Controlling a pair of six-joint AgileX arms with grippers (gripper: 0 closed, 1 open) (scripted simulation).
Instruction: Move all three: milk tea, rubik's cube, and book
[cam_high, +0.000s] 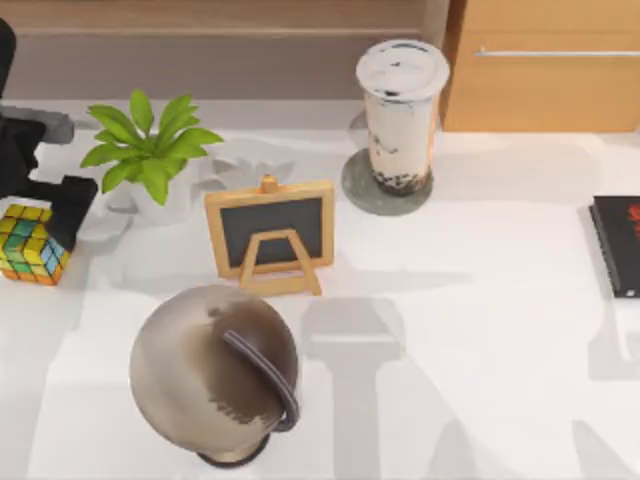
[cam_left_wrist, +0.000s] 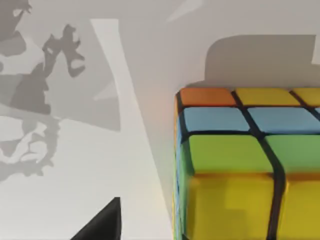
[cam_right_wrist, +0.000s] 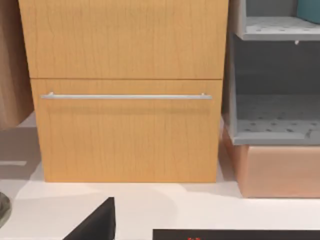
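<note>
The left end effector (cam_high: 58, 205) sits at the desk's (cam_high: 480, 330) far left edge, just beside and touching the rubik's cube (cam_high: 32, 243); whether it is clenched on the cube or released I cannot tell, since only one dark finger tip shows in the left wrist view, close beside the cube (cam_left_wrist: 240, 170). The cube rests flat on the desk, so my judgement is that the arm is working on it first, being the nearest task item on its side. The milk tea (cam_high: 401, 115) stands upright at the far middle on a grey round coaster (cam_high: 357, 190), well apart from both arms, untouched. A black book with red marks (cam_high: 618, 245) lies flat at the right edge; its marks are too small to read. A potted plant (cam_high: 150, 150), a small chalkboard easel (cam_high: 270, 235) with a blank face and a globe (cam_high: 215, 375) stand between the cube and the drink. The right wrist view faces a wooden drawer cabinet (cam_right_wrist: 125, 90) with a metal handle, beside a grey shelf unit (cam_right_wrist: 275, 75) holding something teal.
</note>
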